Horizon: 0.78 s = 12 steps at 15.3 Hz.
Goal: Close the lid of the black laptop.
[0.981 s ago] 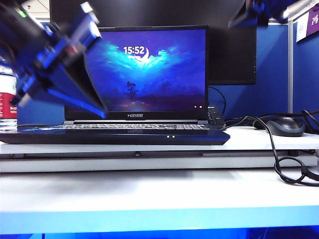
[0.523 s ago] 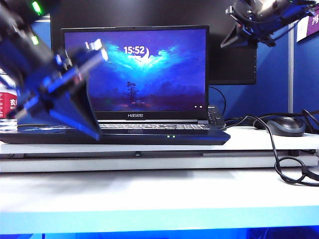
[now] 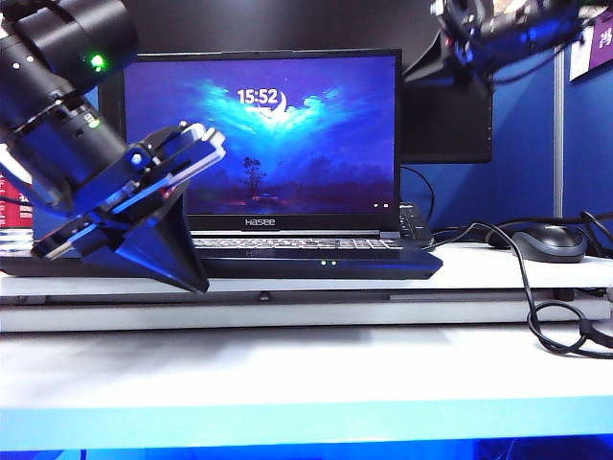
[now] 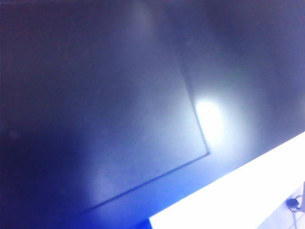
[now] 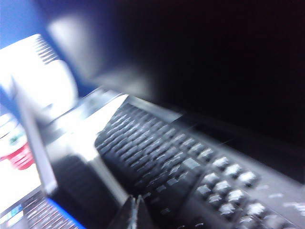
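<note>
The black laptop (image 3: 287, 261) stands open on the white table, its lid (image 3: 287, 144) upright with the blue 15:52 wallpaper lit. My left gripper (image 3: 196, 283) hangs low in front of the laptop's left front edge, fingers seen side-on as one black wedge. The left wrist view shows none of its fingers, but shows the laptop's dark touchpad (image 4: 119, 133), close and blurred. My right gripper (image 3: 417, 75) is high at the lid's top right corner, slightly behind it. In the right wrist view its fingertips (image 5: 136, 212) are shut on nothing, above the separate black keyboard (image 5: 81, 191).
A larger black monitor (image 3: 445, 125) stands behind the laptop, with a separate black keyboard (image 5: 190, 162) below it. A mouse (image 3: 548, 241) and looping cables (image 3: 546, 316) lie on the right. A red-labelled bottle (image 3: 11, 206) is at the far left.
My left gripper has come down in front of the laptop's left front edge. My right gripper has moved left toward the lid's top right corner. The lid has not moved.
</note>
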Motion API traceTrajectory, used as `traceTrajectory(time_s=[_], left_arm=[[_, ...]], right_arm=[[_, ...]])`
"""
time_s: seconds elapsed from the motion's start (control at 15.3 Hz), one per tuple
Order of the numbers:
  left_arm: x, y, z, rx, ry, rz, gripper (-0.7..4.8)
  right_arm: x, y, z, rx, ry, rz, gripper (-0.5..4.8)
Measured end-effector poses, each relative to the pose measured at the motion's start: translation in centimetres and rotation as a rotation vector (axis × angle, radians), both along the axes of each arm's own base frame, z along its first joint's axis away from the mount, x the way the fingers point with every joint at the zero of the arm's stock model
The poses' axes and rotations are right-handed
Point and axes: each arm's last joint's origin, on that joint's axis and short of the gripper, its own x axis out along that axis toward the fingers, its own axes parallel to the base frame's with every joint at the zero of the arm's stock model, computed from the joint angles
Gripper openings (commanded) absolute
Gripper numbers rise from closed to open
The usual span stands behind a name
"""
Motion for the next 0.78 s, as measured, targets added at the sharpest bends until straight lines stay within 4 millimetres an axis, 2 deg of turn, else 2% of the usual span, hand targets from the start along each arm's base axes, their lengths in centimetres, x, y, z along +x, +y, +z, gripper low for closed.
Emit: traceTrajectory(time_s=[0.2,0.78], left_arm=[[0.2,0.0,-0.6,0.051,-0.004,0.038,-0.05],[0.6,-0.1,-1.5,0.094,-0.028,0.082,-0.05]], right_arm=[[0.8,0.2,-0.3,0.004,0.003,0.024,-0.01],[0.5,0.1,-0.6,0.029,0.043,0.142,-0.01]])
